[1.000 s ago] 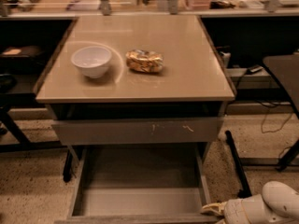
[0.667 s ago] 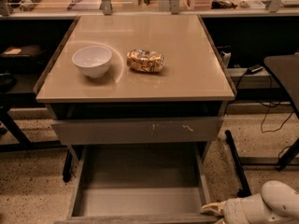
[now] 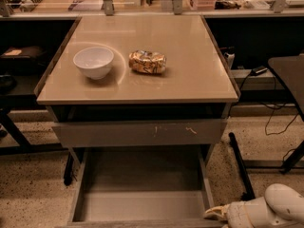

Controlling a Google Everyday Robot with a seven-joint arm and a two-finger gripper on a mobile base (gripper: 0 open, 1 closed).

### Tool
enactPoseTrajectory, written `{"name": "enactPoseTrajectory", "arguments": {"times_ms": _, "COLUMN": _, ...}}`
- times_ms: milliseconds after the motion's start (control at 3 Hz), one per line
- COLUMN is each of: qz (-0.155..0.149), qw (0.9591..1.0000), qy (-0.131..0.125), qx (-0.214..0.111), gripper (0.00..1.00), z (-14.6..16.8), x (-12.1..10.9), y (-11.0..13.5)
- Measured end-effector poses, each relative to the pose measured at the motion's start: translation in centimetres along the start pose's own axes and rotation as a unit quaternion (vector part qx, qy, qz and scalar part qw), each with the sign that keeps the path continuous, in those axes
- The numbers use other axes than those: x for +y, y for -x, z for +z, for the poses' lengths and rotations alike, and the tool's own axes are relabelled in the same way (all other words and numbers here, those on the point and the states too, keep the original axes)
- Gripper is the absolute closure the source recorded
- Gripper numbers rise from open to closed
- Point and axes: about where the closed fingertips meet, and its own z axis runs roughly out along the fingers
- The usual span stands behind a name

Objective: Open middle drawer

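Middle drawer [image 3: 142, 205] pulled out, gripper [image 3: 216, 213] at front-right corner

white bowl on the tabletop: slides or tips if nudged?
The white bowl likely slides rather than tips: it is upright, wide and low on a glossy tabletop. It looks empty, so probably light. It seems rigid, possibly breakable. The gripper sits low at the open middle drawer's front right corner, far from it.
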Motion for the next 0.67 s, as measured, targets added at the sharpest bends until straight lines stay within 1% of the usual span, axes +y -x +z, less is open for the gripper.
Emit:
{"name": "enactPoseTrajectory", "arguments": {"times_ms": 333, "qz": 0.0, "qw": 1.0, "qy": 0.0, "qx": 0.0, "gripper": 0.02, "z": 0.0, "x": 0.0, "y": 0.0}}
{"name": "enactPoseTrajectory", "arguments": {"times_ms": 667, "qz": 0.0, "qw": 1.0, "qy": 0.0, "qx": 0.0, "gripper": 0.0, "z": 0.0, "x": 0.0, "y": 0.0}}
